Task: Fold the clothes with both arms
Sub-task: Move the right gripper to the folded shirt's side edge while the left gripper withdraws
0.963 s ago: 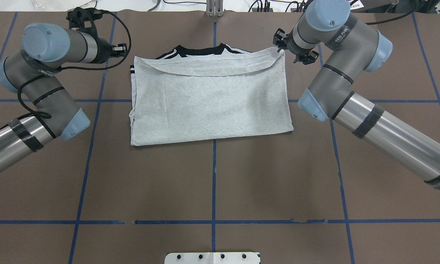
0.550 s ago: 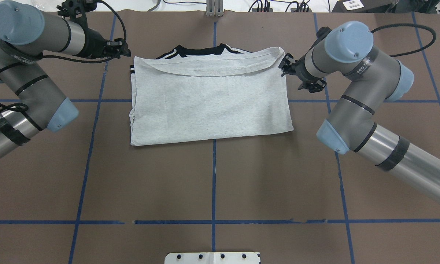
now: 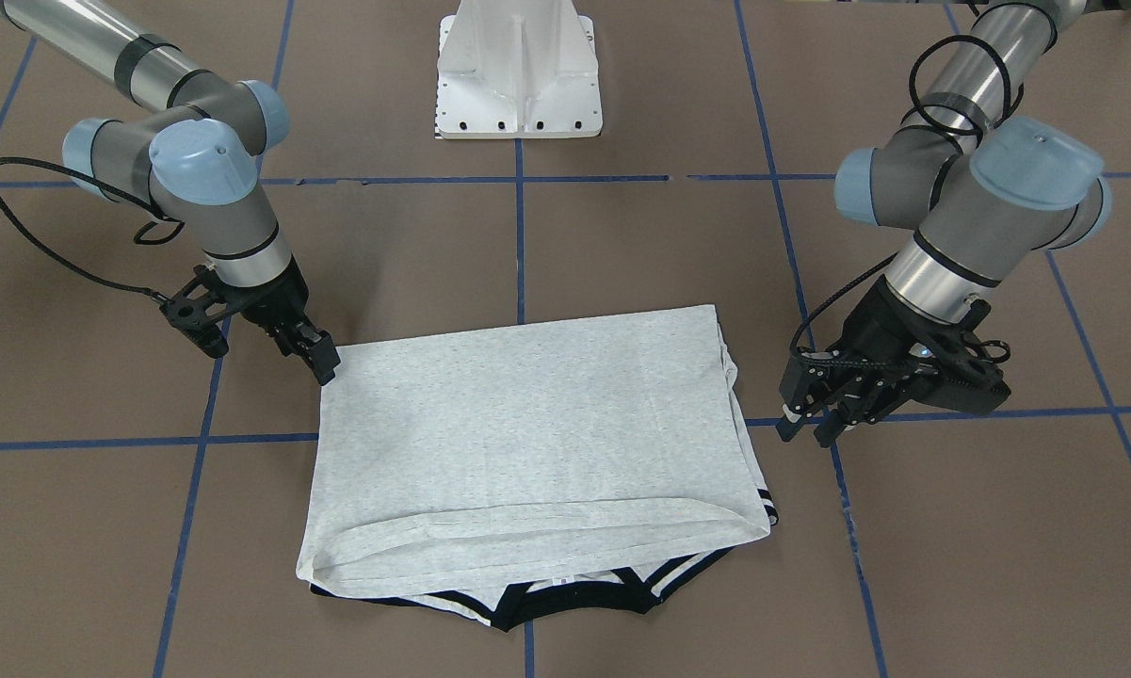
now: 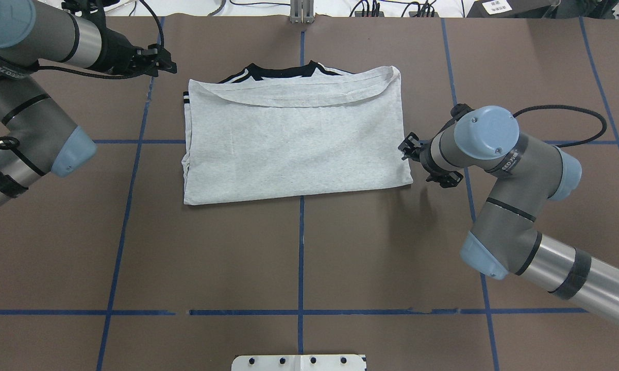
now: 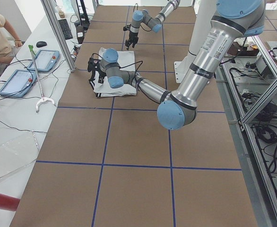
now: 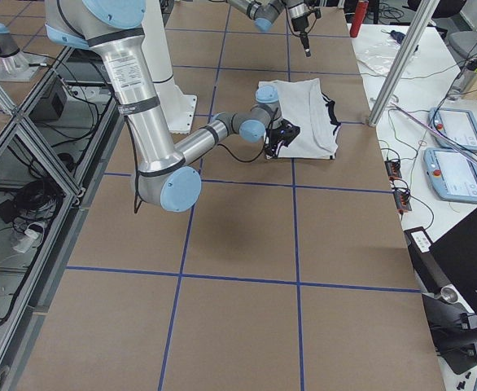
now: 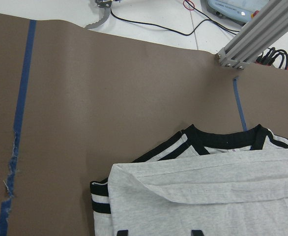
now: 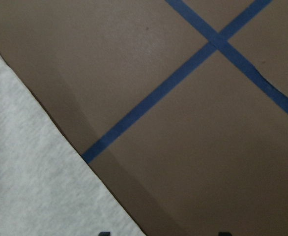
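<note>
"Checking position first: where did the T-shirt lie?" asked the first observer.

"Flat on the desk, centred side to side, on the half farther from the robot. It was folded once across. The hem band lay up near the black collar. No print showed, so I judged it to be face-down or inside the fold."

"And the left end effector?"

"Fingers apart, carrying nothing. It hung off the far-left corner, clear of the cloth, near the striped sleeve trim. Its wrist camera looked down on collar and trim."

"The right end effector?"

"Fingers apart too, and empty. It sat low at the near-right corner of the fold, with one fingertip just beside the edge. I could not tell if it touched. My reading was that each one stood outside its own side of the shirt so a sideways fold could start from the edges. The right one was placed for a pinch. The left was not yet down at cloth level."

"Materials?"

"Light heather-grey knit, soft and limp, lying in a smooth rectangle with a small pucker along its left edge. The layers would probably slide if only the top one were pinched. The collar was black, the trim black-and-white stripes. The desk wore a matte brown sheet, gridded with blue tape that was broken in places."
</note>
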You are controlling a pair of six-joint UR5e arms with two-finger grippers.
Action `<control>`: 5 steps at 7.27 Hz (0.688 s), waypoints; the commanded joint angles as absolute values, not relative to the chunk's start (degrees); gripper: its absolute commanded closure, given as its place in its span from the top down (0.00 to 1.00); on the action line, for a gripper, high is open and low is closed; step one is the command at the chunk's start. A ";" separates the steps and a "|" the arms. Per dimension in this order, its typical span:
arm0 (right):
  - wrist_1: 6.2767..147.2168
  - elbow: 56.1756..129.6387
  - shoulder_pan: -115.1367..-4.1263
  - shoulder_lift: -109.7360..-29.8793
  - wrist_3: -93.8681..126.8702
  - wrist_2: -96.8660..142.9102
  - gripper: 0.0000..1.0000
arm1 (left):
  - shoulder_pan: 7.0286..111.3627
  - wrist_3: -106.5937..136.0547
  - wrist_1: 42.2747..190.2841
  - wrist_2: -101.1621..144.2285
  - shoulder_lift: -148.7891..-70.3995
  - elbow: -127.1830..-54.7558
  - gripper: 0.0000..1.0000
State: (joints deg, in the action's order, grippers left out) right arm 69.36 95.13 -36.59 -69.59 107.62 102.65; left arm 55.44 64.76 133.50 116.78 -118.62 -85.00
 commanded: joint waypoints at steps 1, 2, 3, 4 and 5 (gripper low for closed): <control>69.35 95.27 -34.46 -69.44 111.09 101.43 0.79 | 55.63 64.78 133.59 116.72 -118.57 -85.17 0.54; 69.35 95.10 -34.45 -69.35 111.09 101.51 0.76 | 55.63 64.78 133.59 116.37 -118.56 -85.17 0.54; 69.43 95.27 -34.37 -69.17 111.09 101.51 0.68 | 55.63 64.86 133.59 115.85 -118.39 -85.17 0.54; 69.43 94.93 -34.28 -69.17 111.09 101.51 0.66 | 55.63 64.86 133.59 115.84 -118.39 -85.17 0.54; 69.43 95.44 -34.28 -69.17 111.27 101.51 0.40 | 55.63 64.78 133.68 115.84 -117.95 -85.17 0.54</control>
State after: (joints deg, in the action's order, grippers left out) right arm 69.42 95.16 -34.33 -69.21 111.12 101.52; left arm 55.63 64.83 133.62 115.91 -118.29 -85.16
